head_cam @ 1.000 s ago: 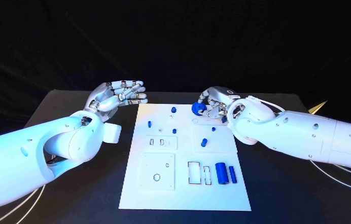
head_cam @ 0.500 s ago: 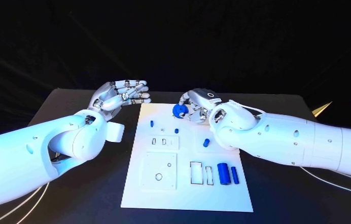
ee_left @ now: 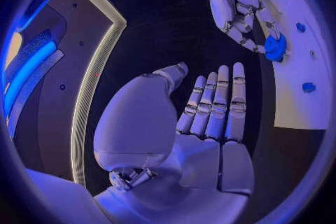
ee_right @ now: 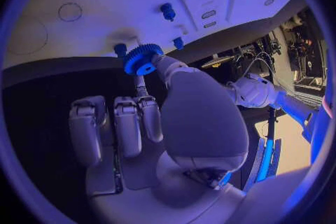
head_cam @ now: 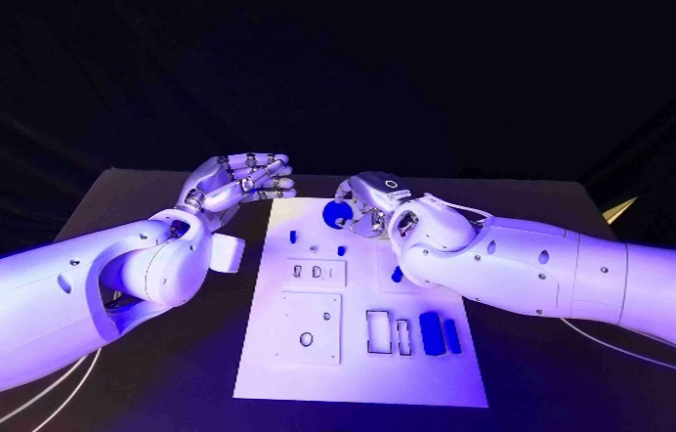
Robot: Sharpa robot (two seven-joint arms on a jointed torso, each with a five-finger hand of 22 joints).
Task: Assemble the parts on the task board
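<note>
Now our right hand (head_cam: 369, 200) pinches a small blue gear (head_cam: 338, 215) with its fingertips, over the far end of the task board (head_cam: 359, 373). In the right wrist view we can see the gear's teeth and the hole in its middle, with a short blue peg (ee_right: 120, 49) just beside it. We think the gear is meant to go on that peg, but it is not on it yet.

Our left hand (head_cam: 236, 182) holds nothing. It hangs in the air just beside the board's far left corner, with its fingers close side by side and a little bent, not gripping.

As for the job, we think a lot is left. A few small blue pegs (head_cam: 340, 251) stand on the far half of the board. Two blue bars (head_cam: 440, 333) lie near the front right, beside two narrow slots (head_cam: 388, 332) that look bare. A square plate (head_cam: 309, 326) with an oval hole also looks unfilled.
</note>
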